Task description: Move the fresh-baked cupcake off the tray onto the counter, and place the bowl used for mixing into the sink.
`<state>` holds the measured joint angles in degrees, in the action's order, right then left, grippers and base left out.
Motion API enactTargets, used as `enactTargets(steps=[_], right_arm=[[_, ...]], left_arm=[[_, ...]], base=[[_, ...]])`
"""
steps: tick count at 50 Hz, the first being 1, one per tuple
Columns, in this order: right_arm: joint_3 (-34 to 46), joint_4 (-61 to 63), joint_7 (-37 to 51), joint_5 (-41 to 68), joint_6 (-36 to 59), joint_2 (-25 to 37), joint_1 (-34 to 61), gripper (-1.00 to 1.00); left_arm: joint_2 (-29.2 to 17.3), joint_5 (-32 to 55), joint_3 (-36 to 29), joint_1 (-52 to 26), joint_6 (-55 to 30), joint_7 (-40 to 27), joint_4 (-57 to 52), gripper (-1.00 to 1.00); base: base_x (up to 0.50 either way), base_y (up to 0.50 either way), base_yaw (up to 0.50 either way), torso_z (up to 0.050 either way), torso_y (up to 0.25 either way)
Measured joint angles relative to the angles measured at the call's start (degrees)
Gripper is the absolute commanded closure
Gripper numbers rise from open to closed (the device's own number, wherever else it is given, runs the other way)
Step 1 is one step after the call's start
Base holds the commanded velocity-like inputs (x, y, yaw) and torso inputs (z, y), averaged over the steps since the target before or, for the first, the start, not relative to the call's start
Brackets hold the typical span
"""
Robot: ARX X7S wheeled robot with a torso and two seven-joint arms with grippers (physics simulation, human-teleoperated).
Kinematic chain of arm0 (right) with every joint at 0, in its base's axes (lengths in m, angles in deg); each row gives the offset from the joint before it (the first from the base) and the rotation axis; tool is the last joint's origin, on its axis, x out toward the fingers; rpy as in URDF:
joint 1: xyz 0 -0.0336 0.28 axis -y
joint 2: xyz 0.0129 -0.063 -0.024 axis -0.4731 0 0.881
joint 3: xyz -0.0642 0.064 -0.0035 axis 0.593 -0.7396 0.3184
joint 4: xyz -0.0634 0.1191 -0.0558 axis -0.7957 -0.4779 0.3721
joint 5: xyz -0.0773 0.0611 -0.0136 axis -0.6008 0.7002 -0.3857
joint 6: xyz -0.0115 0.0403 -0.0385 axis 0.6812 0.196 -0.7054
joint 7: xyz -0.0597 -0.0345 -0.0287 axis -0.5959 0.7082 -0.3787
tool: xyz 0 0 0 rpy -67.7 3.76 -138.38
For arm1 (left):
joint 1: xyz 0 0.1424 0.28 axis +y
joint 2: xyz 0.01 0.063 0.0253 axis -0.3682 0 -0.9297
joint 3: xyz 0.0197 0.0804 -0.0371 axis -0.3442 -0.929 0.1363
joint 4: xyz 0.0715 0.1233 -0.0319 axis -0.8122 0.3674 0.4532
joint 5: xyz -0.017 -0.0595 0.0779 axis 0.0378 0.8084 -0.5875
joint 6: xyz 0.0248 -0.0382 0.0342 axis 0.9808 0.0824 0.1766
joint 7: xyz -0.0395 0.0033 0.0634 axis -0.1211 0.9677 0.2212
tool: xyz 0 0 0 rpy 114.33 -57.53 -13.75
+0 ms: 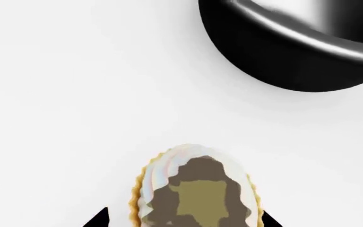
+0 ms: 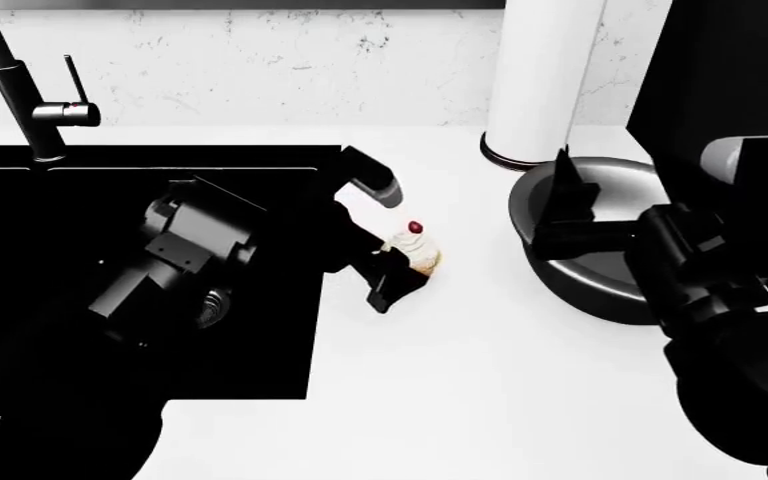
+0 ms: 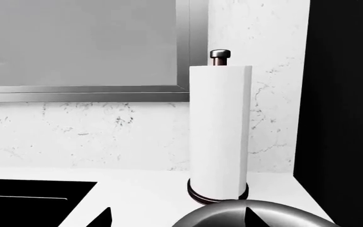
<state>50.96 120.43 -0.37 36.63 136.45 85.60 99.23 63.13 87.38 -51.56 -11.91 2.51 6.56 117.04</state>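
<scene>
The cupcake (image 2: pixel 420 250), with white frosting and a red cherry, stands on the white counter (image 2: pixel 464 390) just right of the black sink (image 2: pixel 37 200). My left gripper (image 2: pixel 404 240) is open around it. In the left wrist view the cupcake (image 1: pixel 194 189) fills most of the space between the two fingertips, with a small gap on one side. The metal bowl (image 2: pixel 584 280) sits at the right. My right gripper (image 2: pixel 560 200) hangs open at the bowl's near rim (image 3: pixel 232 215), one fingertip over it. The tray is out of view.
A tall white paper-towel roll (image 2: pixel 544 70) on a dark base stands behind the bowl against the marble wall. The faucet (image 2: pixel 17 90) rises at the sink's back left. A tall black panel (image 2: pixel 731 70) bounds the counter at the right.
</scene>
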Motion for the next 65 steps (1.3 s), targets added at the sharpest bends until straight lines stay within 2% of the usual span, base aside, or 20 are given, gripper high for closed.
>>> enactTargets(steps=[11, 40, 65], right_arm=[[-0.5, 0.5, 0.4, 0.9, 0.0, 0.3, -0.1, -1.0], [-2.7, 2.5, 2.6, 5.3, 0.5, 1.5, 0.5, -1.0], [-3.5, 6.4, 4.8, 11.0, 3.8, 6.0, 3.3, -1.0]], left_arm=[[-3.1, 2.2, 1.0, 0.8, -4.5, -3.5, -8.3, -1.0], [-13.3, 10.0, 6.5, 5.2, -16.5, -18.4, -32.3, -1.0], [-22.7, 22.2, 20.0, 16.2, -22.2, -43.3, -57.3, -1.0]], base=[[0.0, 0.0, 0.0, 0.0, 0.0], [0.0, 0.0, 0.0, 0.0, 0.0], [0.0, 0.0, 0.0, 0.0, 0.0]])
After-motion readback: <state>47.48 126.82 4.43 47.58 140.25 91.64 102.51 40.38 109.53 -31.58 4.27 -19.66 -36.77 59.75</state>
